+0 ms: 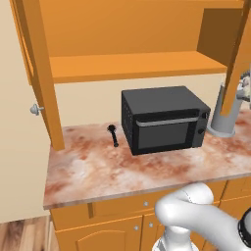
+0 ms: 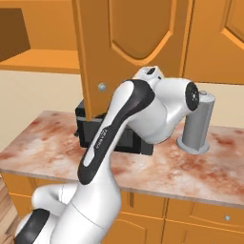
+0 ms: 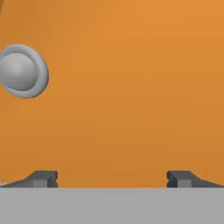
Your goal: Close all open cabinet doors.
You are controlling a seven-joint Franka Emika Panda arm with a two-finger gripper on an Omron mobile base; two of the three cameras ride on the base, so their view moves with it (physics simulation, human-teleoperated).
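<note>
Close up against right cabinet door (image 3: 131, 87), knob (image 3: 22, 71) off to upper left of gripper (image 3: 112, 178); jaws wide apart, gripping nothing; door standing tall, swung out over counter (image 2: 190, 167).

- The white arm (image 2: 119, 128) rises from the base, bends at a dark elbow joint and reaches forward and up.
- The gripper (image 3: 112, 178) faces a flat surface close ahead.
- Its two dark fingertips (image 3: 43, 178) stand wide apart, with nothing between them.
- The wrist (image 2: 151, 75) is raised above the forearm.
</note>
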